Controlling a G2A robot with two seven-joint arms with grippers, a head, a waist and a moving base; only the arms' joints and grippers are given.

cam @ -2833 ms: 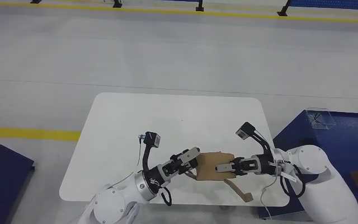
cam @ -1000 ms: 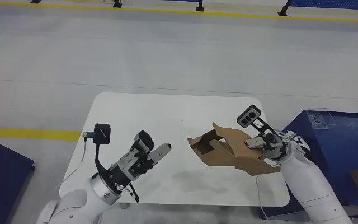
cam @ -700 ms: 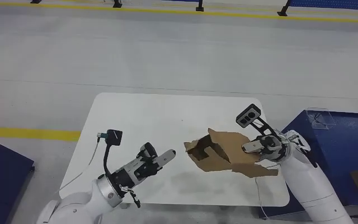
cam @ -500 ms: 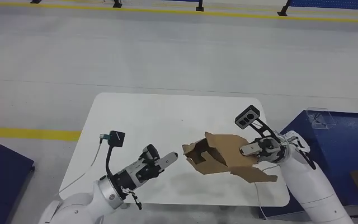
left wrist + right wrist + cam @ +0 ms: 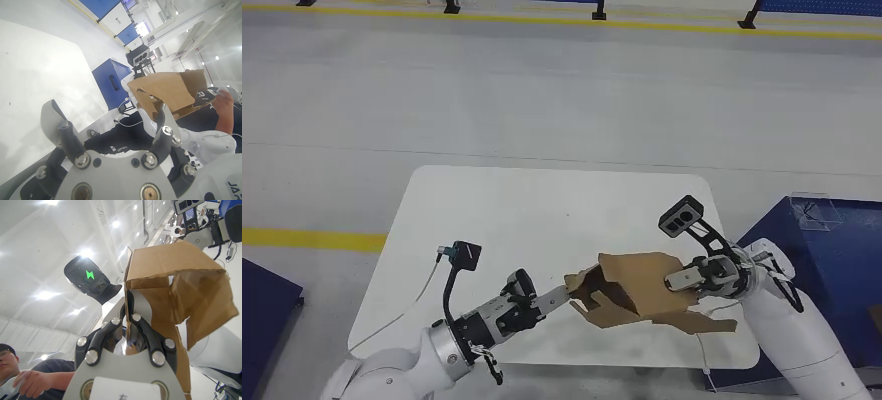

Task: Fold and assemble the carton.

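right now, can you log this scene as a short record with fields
carton: brown cardboard, partly folded, flaps loose, apparently raised over the table
right gripper: fingers shut on a carton panel
left gripper: fingers open, one tip at the carton's end flap; contact unclear
beside table: blue cabinet

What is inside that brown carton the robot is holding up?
Inside the carton, clamped by the right gripper, bare cardboard walls and a folded flap can be seen, with no contents. Its far end is hidden by its own panels.
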